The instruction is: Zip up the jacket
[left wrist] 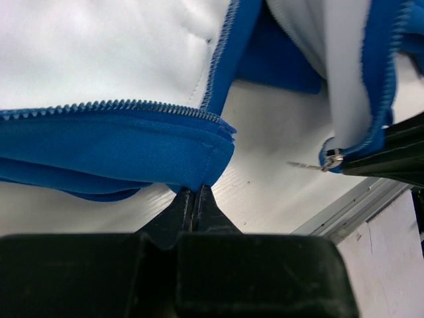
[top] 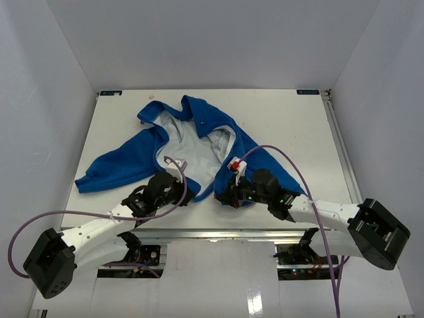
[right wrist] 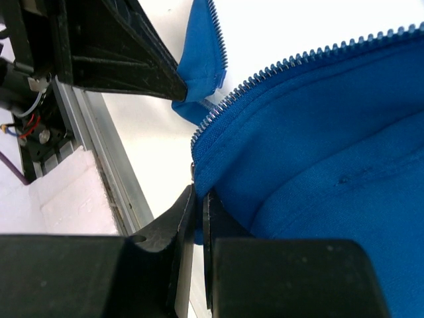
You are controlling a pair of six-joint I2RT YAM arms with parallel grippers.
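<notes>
The blue jacket [top: 192, 149] lies open on the white table [top: 291, 126], left gripper [top: 189, 195] and right gripper [top: 222, 197] at its near hem

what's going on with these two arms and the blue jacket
Two robot arms are working on the jacket, which lies open on the table. The left gripper is pinched shut on the bottom corner of one front panel, the right gripper on the other. The zipper halves are near each other but not yet joined.
</notes>
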